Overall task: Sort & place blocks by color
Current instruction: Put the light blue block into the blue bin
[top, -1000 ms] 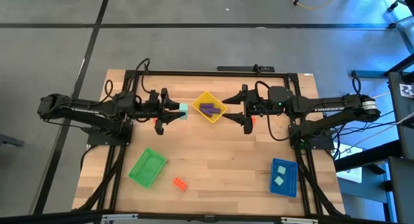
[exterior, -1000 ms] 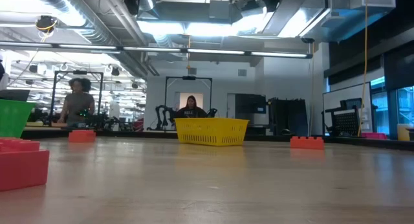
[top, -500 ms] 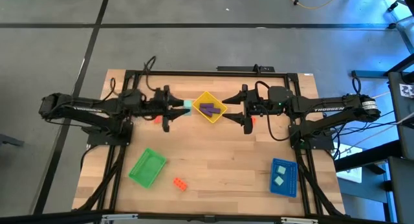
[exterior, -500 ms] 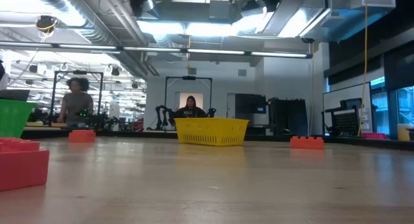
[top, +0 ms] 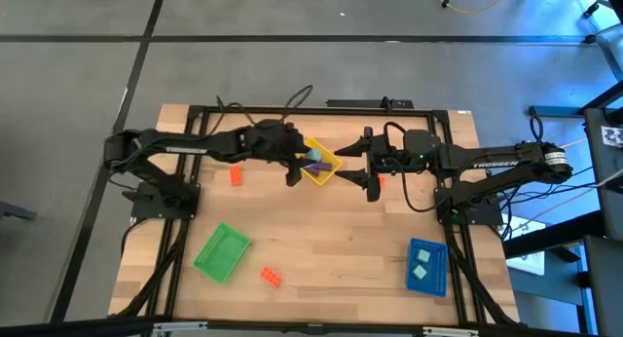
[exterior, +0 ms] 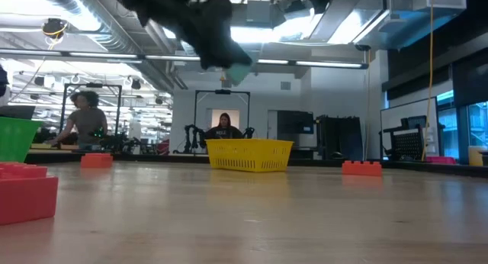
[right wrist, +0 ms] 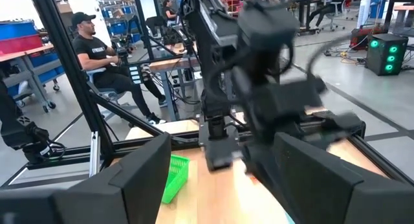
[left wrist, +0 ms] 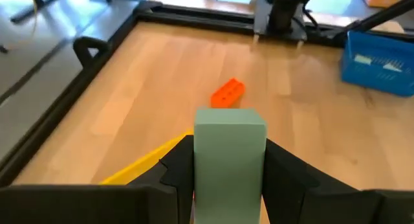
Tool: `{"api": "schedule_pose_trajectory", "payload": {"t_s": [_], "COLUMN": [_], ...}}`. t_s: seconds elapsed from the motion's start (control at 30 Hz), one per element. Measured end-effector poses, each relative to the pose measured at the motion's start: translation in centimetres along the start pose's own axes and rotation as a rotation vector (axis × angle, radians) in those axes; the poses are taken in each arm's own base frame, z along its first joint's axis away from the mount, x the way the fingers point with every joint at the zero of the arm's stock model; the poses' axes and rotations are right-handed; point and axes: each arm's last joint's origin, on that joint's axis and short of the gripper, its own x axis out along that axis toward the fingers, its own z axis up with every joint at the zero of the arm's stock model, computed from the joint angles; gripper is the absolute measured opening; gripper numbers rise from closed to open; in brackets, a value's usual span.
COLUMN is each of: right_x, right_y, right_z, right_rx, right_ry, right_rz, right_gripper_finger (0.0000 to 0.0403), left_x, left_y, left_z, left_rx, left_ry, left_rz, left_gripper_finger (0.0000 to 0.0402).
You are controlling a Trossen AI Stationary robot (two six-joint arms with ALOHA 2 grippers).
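Observation:
My left gripper hangs over the yellow tray, shut on a mint block. The low view shows this block high above the tray. Purple blocks lie in the yellow tray. Orange blocks lie on the table at the left and near the front. Another orange block rests on the table to the right of the yellow tray. My right gripper waits open just right of the yellow tray, above the table, holding nothing. My left gripper pinches the mint block by two opposite side faces between its two fingers. The fingers come from the table's left, slanting somewhat down. The block is lifted clear and sticks out past the fingertips, above the yellow tray.
A green tray lies at the front left. A blue tray holding two mint blocks lies at the front right. A black frame runs along the table's edges. People sit in the room beyond the table.
My left gripper has swung from the table's left toward the yellow tray and sunk a little, carrying the mint block with it. It now hangs over the tray and has come into the low view. The orange block on the left has come into view.

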Motion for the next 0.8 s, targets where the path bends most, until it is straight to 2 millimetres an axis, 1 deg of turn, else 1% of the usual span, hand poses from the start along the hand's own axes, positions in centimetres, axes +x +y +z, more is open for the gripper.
{"api": "schedule_pose_trajectory", "payload": {"t_s": [0.07, 0.13, 0.23, 0.33, 0.4, 0.47, 0.57, 0.63, 0.8], "right_x": [0.0, 0.0, 0.0, 0.0, 0.1, 0.2, 0.6, 1.1, 2.4], "right_y": [0.0, 0.0, 0.0, 0.0, 0.0, -0.1, 0.2, 0.5, 0.9], "right_z": [0.0, 0.0, 0.0, 0.0, -0.2, -0.6, -0.9, -1.4, -2.1], "right_rx": [0.0, 0.0, 0.007, 0.081, 0.128, 0.161, 0.187, 0.19, 0.256], "right_ry": [-0.002, -0.001, -0.001, 0.001, 0.018, 0.045, 0.065, 0.079, 0.07], "right_rz": [0.0, 0.0, 0.0, -0.001, -0.005, -0.01, 0.027, 0.052, 0.08], "right_gripper_finger": [0.0277, 0.0277, 0.0277, 0.0277, 0.0277, 0.0277, 0.0277, 0.0277, 0.0283], "left_x": [0.6, 0.5, -0.8, -3.0, -4.4, -5.4, -5.9, -6.1, -6.3], "left_y": [0.3, 0.3, -0.1, -1.2, -2.4, -3.6, -4.9, -5.6, -7.1], "left_z": [-0.4, -0.3, 0.6, 2.6, 3.9, 4.5, 4.3, 4.5, 4.3], "left_rx": [-0.008, -0.028, -0.066, -0.078, -0.083, -0.079, -0.109, -0.118, -0.127], "left_ry": [0.019, 0.015, -0.027, -0.153, -0.283, -0.397, -0.482, -0.528, -0.527], "left_rz": [-0.026, -0.062, -0.114, -0.158, -0.207, -0.251, -0.256, -0.258, -0.246], "left_gripper_finger": [0.0124, 0.0124, 0.0124, 0.0124, 0.0124, 0.0124, 0.0124, 0.0124, 0.0124]}}
